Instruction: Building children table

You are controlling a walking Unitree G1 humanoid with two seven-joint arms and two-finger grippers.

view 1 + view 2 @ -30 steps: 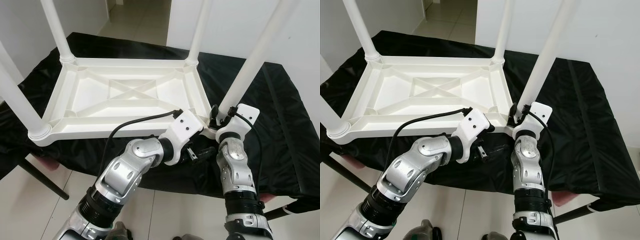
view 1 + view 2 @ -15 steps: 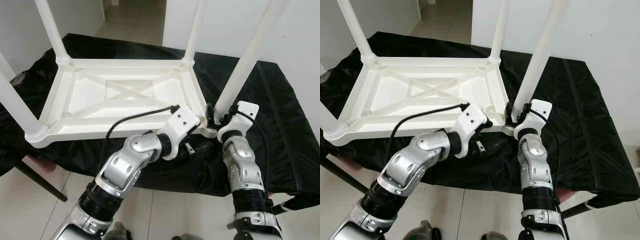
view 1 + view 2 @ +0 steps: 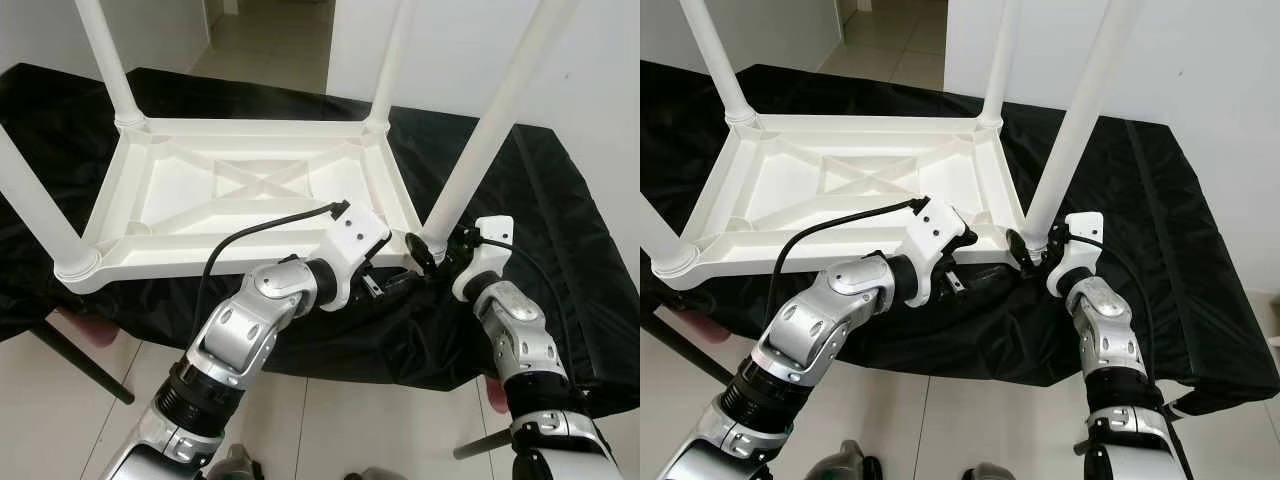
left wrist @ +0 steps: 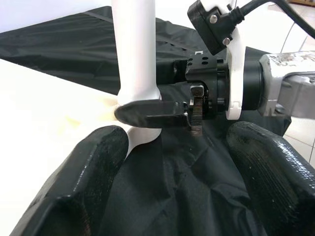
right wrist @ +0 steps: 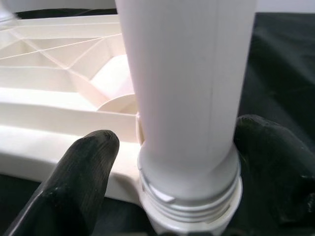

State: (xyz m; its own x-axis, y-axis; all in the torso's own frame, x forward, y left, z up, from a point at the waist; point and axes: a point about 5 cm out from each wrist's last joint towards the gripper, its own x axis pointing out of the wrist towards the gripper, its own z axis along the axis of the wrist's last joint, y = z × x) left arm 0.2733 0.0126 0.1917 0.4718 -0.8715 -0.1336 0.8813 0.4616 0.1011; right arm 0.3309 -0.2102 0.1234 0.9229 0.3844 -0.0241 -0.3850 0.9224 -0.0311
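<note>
A white plastic children's table [image 3: 200, 262] lies upside down on a black cloth [image 3: 560, 230], with its legs pointing up. My right gripper [image 3: 425, 255] is at the base of the near right leg [image 3: 490, 130]. It is open, one finger [image 5: 83, 172] on each side of the leg [image 5: 187, 73], just above the threaded socket [image 5: 189, 196]. My left gripper [image 3: 385, 285] is open just below the same corner and holds nothing. Between its own fingers [image 4: 83, 182], the left wrist view faces the right gripper [image 4: 157, 113] at the leg.
The black cloth covers a low stand with a dark leg [image 3: 85, 365] at the near left and something pink [image 3: 85, 325] under its edge. Tiled floor lies in front of me. Behind are a white wall [image 3: 600, 70] and a doorway [image 3: 270, 40].
My right forearm has swung out to the right and lower, while its gripper stays at the leg base. My left gripper has come up closer to the table's near right corner.
</note>
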